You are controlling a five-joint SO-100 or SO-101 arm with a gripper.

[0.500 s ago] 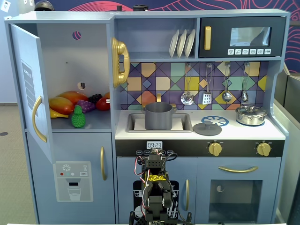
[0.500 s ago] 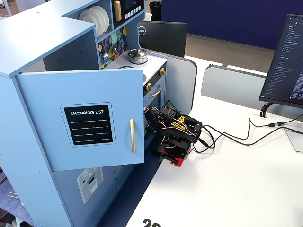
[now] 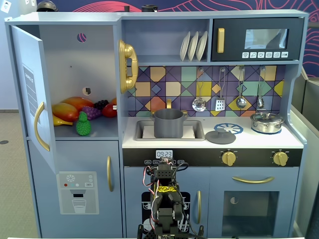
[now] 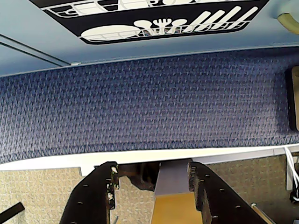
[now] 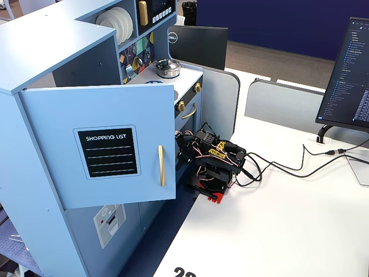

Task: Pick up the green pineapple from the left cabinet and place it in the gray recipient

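Observation:
The green pineapple [image 3: 83, 124] stands upright at the front of the shelf in the left cabinet [image 3: 79, 64], whose door [image 3: 31, 94] hangs open. In the sink sits the gray recipient [image 3: 168, 123], empty as far as I can see. My arm [image 3: 165, 201] is folded low in front of the kitchen's base, far below both. In the wrist view my gripper [image 4: 152, 169] is open, nothing between its black fingers [image 4: 100, 191], pointing down at blue carpet and the white table edge. In a fixed view from the side, the open door [image 5: 109, 144] hides the shelf.
Mango [image 3: 65, 111], purple grapes [image 3: 91, 111] and a red fruit [image 3: 108, 110] lie behind the pineapple. A flat gray lid [image 3: 220, 135] and silver lidded pot [image 3: 267, 121] sit on the counter. A gold phone [image 3: 127, 65] hangs on the cabinet's wall. Cables [image 5: 277, 167] and a monitor [image 5: 346, 81] share the table.

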